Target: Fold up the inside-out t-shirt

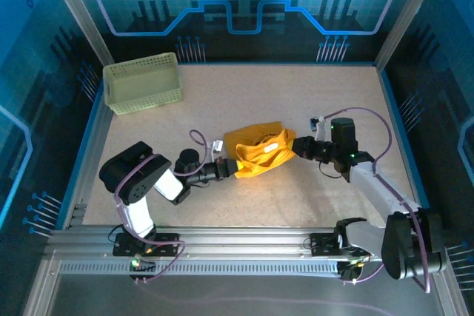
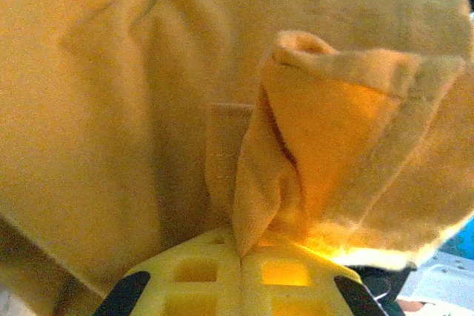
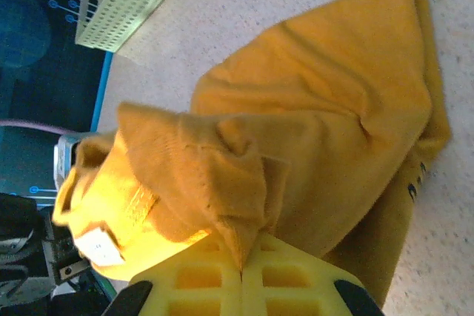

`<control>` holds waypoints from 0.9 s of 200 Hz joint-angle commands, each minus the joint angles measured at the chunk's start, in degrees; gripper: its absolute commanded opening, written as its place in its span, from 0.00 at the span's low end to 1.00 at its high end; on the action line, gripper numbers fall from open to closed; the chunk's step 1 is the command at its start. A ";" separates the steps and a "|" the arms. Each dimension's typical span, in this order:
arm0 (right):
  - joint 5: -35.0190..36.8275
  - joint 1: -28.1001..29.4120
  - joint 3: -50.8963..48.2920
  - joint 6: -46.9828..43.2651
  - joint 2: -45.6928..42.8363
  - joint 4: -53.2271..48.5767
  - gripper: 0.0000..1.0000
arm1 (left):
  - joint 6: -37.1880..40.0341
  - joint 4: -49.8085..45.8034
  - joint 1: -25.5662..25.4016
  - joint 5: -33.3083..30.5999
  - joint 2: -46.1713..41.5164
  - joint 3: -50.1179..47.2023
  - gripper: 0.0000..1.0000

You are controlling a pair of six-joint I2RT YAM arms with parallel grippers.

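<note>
Two arms meet mid-desk (image 1: 311, 101) w/ the inside-out t-shirt (image 1: 259, 152) bunched between them. L jaws are closed on a pinch of cloth at the shirt's left end; in the L wrist view a fold of fabric (image 2: 266, 183) is squeezed where the yellow pads (image 2: 200, 271) meet. R jaws are closed on a peak of cloth at the right end, same way. The rest of the shirt lies crumpled on the desk, w/ a white label (image 3: 100, 246) showing. A pale green basket (image 1: 143, 83) sits at the far-left corner, well apart.
</note>
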 commanded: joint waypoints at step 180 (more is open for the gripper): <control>22.32 10.32 34.35 -11.41 34.49 -14.02 0.00 | 0.11 -23.08 4.11 -23.18 -7.01 4.92 0.00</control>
